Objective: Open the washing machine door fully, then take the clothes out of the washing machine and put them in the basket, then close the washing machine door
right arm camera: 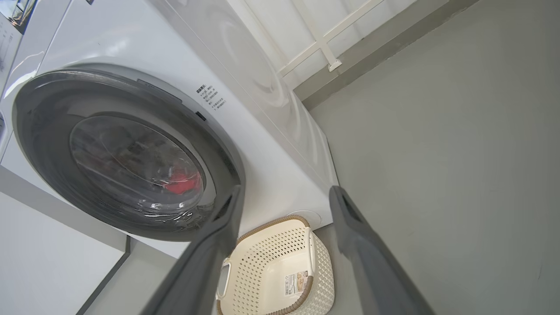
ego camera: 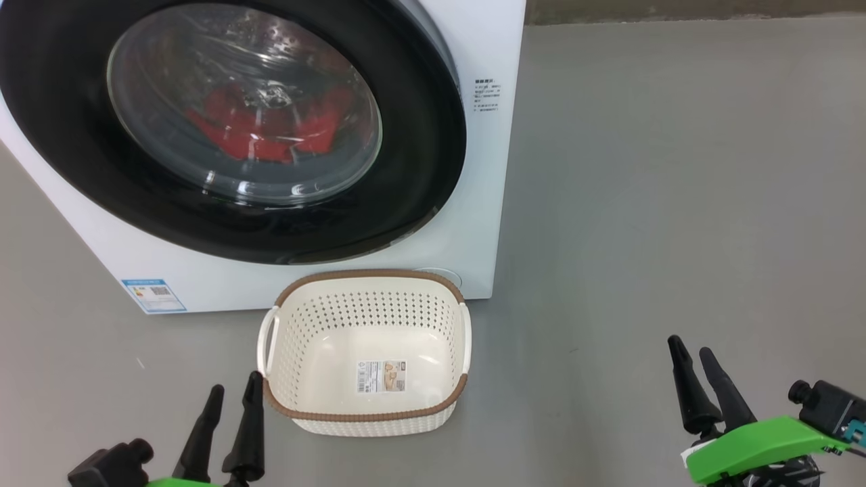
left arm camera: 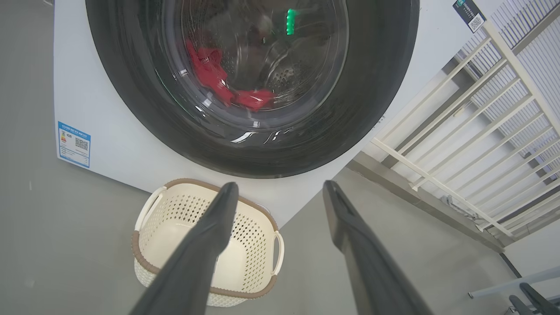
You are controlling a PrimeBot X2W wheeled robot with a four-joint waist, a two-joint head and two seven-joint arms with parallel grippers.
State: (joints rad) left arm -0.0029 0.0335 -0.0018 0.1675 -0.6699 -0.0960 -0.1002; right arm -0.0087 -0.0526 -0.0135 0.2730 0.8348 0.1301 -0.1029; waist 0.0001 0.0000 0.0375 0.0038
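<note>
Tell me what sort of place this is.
Probably a laundry corner, perhaps a test set-up: a white front-loading washing machine stands on a grey floor, a basket before it, white railings beside.

**Door shut, red clothes behind the glass**

The right gripper [right arm camera: 285, 189] is seen with its two dark fingers spread wide, nothing held between them. Beyond them the washing machine [right arm camera: 271, 144] is shown, its door [right arm camera: 48, 175] lying closed against the front. Red clothes [right arm camera: 183, 183] are glimpsed through the glass. The basket [right arm camera: 262, 253] is set on the grey floor [right arm camera: 437, 153] just before the machine, a sticker [right arm camera: 295, 280] on its bottom.
</note>
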